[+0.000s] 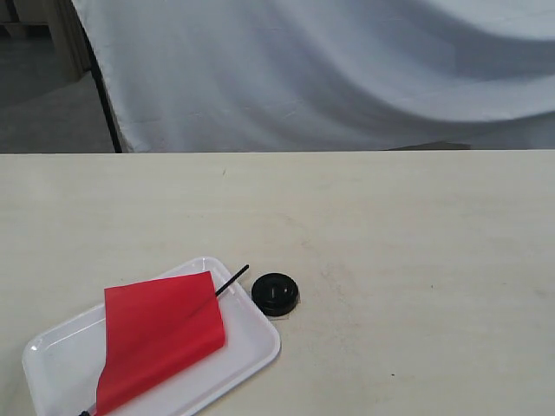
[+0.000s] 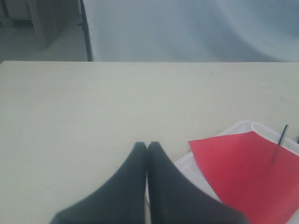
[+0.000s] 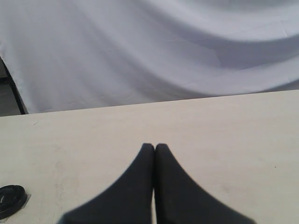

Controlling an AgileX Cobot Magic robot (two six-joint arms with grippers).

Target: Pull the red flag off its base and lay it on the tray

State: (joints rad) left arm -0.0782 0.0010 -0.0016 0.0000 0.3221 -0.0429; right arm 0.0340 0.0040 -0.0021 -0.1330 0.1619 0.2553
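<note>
The red flag (image 1: 160, 336) lies flat on the white tray (image 1: 247, 355) at the front left of the table, its thin black pole tip poking over the tray's far rim toward the base. The round black base (image 1: 276, 293) sits on the table just right of the tray, with nothing in it. In the left wrist view the flag (image 2: 247, 172) and the tray's rim (image 2: 243, 125) lie beside my left gripper (image 2: 147, 145), which is shut and holds nothing. My right gripper (image 3: 154, 147) is shut and holds nothing, with the base (image 3: 10, 199) off to one side. Neither gripper shows in the exterior view.
A pale wooden table (image 1: 390, 243) spreads under everything. A white cloth backdrop (image 1: 329, 69) hangs behind its far edge, with a dark stand leg (image 1: 104, 95) at the back left.
</note>
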